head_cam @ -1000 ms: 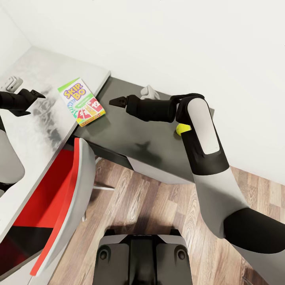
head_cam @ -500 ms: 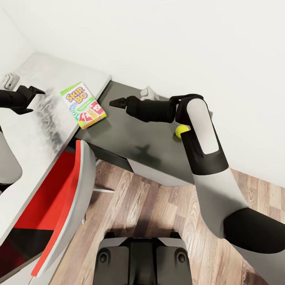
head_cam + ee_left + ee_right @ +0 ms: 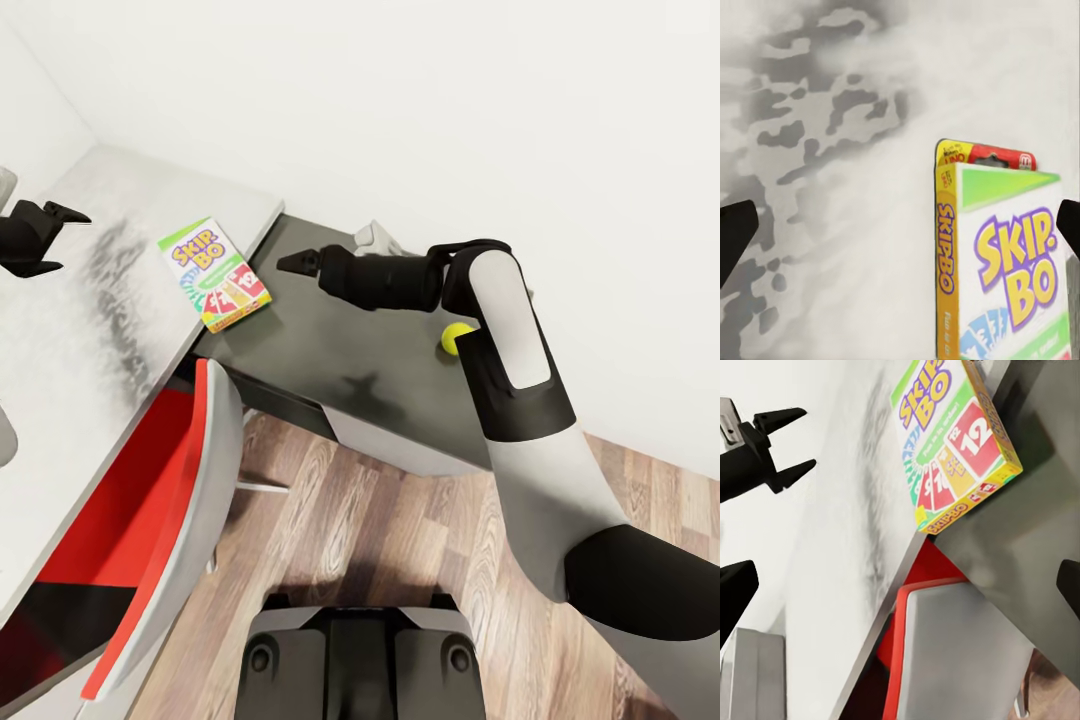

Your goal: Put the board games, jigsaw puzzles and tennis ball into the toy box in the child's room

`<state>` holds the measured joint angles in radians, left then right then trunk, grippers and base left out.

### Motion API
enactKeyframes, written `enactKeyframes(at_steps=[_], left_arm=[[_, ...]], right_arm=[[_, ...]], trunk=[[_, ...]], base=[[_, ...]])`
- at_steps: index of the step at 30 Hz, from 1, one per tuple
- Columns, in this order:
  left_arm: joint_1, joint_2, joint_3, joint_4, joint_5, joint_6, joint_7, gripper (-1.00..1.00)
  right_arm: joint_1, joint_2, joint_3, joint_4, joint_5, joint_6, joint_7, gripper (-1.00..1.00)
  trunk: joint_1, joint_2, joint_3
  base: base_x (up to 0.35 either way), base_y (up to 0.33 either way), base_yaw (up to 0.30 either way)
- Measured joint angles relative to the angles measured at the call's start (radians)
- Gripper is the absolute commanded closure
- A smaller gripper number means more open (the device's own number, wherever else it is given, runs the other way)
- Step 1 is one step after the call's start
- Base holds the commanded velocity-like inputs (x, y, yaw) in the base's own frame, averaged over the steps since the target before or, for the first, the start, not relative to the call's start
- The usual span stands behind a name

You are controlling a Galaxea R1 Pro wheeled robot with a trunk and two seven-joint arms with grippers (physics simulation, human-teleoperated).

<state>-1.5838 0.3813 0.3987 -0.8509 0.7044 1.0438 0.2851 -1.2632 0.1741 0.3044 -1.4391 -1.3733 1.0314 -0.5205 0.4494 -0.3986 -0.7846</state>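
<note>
Between both grippers, fingers spread wide and holding nothing: left gripper (image 3: 55, 225) hovering at upper left, right gripper (image 3: 298, 262) reaching in from centre. Lying flat on the white table (image 3: 120, 330) edge, Skip-Bo board game (image 3: 215, 273), long axis running toward lower right. Seeming slightly nearer the right gripper. Tennis ball (image 3: 455, 337) sitting mid-right, by the right arm.

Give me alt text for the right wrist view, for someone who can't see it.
A Skip-Bo box lies at the white desk top's edge, one corner overhanging. The open left tool hovers beside it, above the desk; a red-and-grey chair is at the desk's edge.
</note>
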Motion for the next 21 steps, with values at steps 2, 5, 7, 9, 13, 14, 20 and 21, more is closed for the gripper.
enactKeyframes(at_steps=[2, 5, 7, 9, 13, 14, 20, 21], left_arm=[[0.0, 0.016, -0.039, 0.0, 0.038, 0.0, 0.0, -1.0], [0.0, 0.045, -0.095, 0.0, 0.115, 0.0, 0.0, -1.0], [0.0, 0.062, -0.133, 0.0, 0.177, 0.0, 0.0, -1.0], [0.0, 0.072, -0.165, 0.0, 0.224, 0.0, 0.0, -1.0], [0.0, 0.107, -0.26, 0.0, 0.356, 0.0, -0.001, -1.0], [0.0, 0.116, -0.281, 0.0, 0.386, 0.0, -0.001, -1.0], [0.0, 0.187, -0.419, 0.0, 0.612, 0.002, 0.0, -1.0], [0.0, 0.199, -0.438, 0.0, 0.646, 0.003, 0.0, -1.0]], right_arm=[[0.0, 0.0, 0.0, 0.002, 0.0, -0.001, 0.0, -1.0], [0.0, 0.0, 0.001, 0.003, 0.0, -0.002, 0.0, -1.0], [0.0, 0.0, 0.001, 0.003, 0.0, -0.002, 0.0, -1.0], [0.0, 0.0, 0.0, 0.003, 0.0, -0.002, 0.0, -1.0], [0.0, 0.0, 0.0, 0.004, 0.0, -0.003, 0.0, -1.0], [0.0, 0.0, 0.0, 0.004, 0.0, -0.003, 0.0, -1.0], [0.0, 0.0, 0.0, 0.01, 0.001, -0.004, 0.0, -1.0], [0.0, 0.0, 0.0, 0.011, 0.001, -0.004, 0.0, -1.0]], trunk=[[0.0, 0.0, 0.003], [0.0, 0.0, 0.007], [0.0, 0.0, 0.01], [0.0, 0.0, 0.013], [0.0, 0.0, 0.017], [0.0, 0.0, 0.017], [0.0, 0.0, 0.019], [0.0, 0.0, 0.019]], base=[[0.0, 0.0, 0.0], [0.0, 0.0, 0.0], [0.0, 0.0, 0.0], [0.0, 0.0, 0.0], [0.0, 0.0, 0.0], [0.0, 0.0, 0.0], [0.0, 0.0, 0.0], [0.0, 0.0, 0.0]])
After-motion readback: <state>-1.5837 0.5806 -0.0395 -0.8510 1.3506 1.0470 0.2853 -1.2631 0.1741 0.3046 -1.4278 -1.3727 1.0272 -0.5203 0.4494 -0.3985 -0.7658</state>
